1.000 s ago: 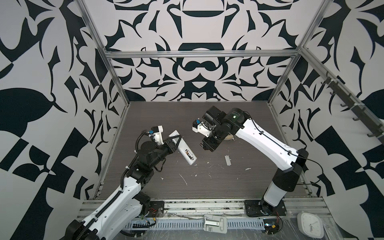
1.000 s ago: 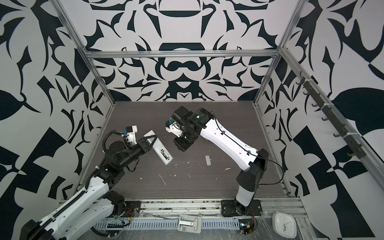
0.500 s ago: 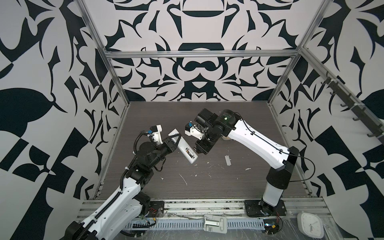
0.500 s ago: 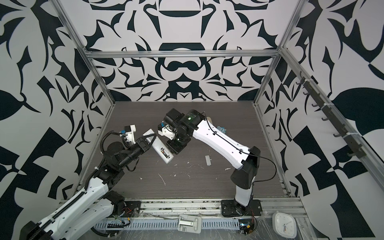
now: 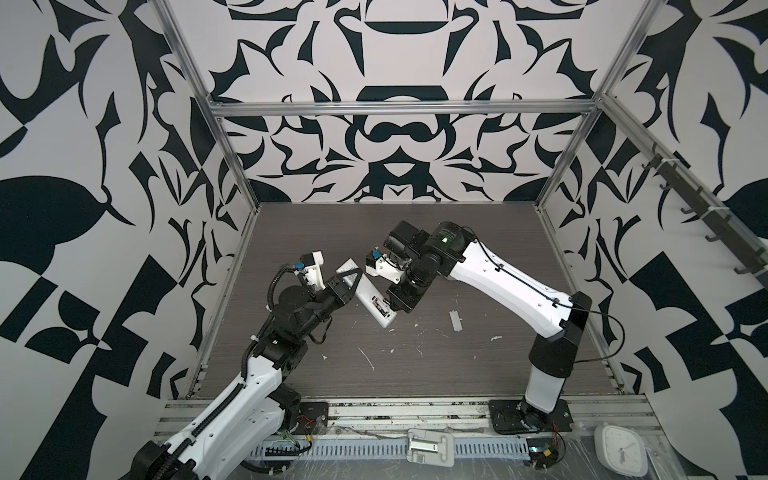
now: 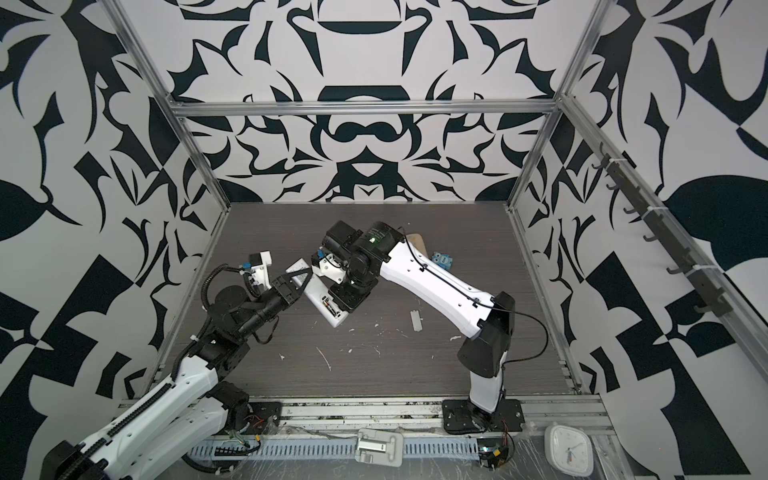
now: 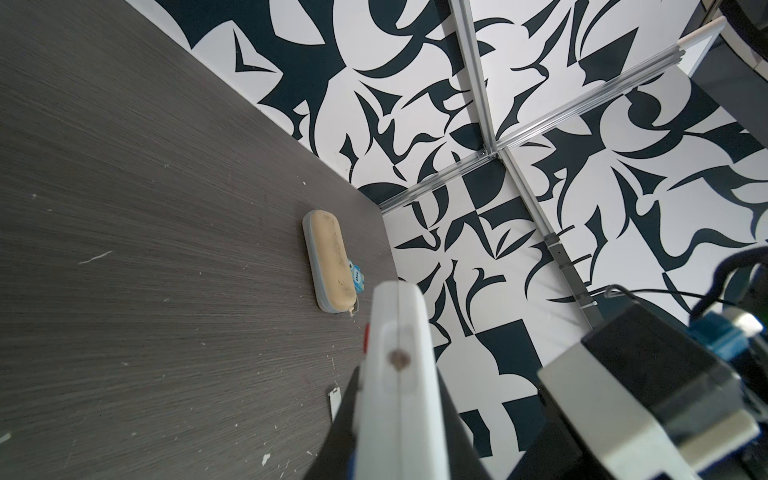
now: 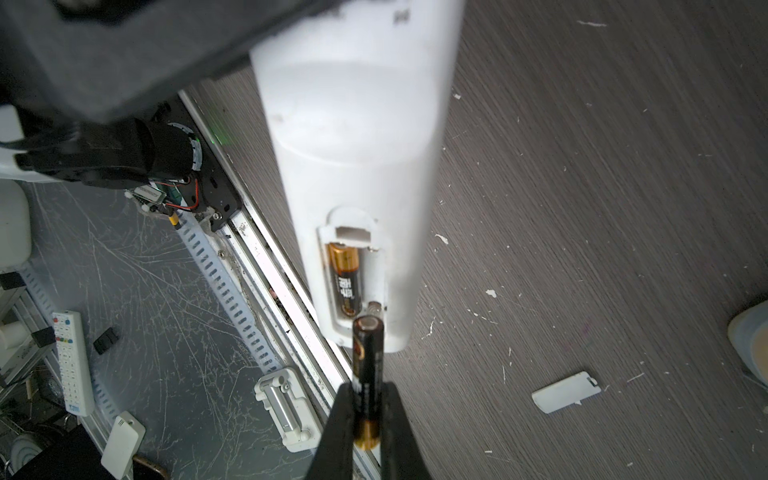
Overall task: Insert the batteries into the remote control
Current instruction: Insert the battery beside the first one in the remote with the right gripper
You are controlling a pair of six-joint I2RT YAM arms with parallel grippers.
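We find the right gripper [image 8: 365,409] pinched on the held battery [image 8: 367,365]. It grips the rear half, so the front end stands free at the open-bay end of the remote control [image 8: 353,145]. That free tip sits just beside the contact of the empty slot [image 8: 375,286]. We cannot tell from the wrist view whether it touches the remote's rim. The seated battery [image 8: 344,276] lies in the neighbouring slot. The left gripper [image 5: 348,286] is clamped across the remote's far end and holds it tilted, back face up, above the table [image 8: 582,208]. The cover [image 8: 567,392] lies on the table, well apart from the remote.

In our judgement the step in hand is seating the second cell.
- Line the cell's axis up with the slot's length.
- Enter it tilted, with the leading end against the spring contact.
- Press the trailing end down until it lies flush beside its neighbour.
- Push gently: the remote is held only at its far end and may lever in that grip.
- Release only once the cell is seated.
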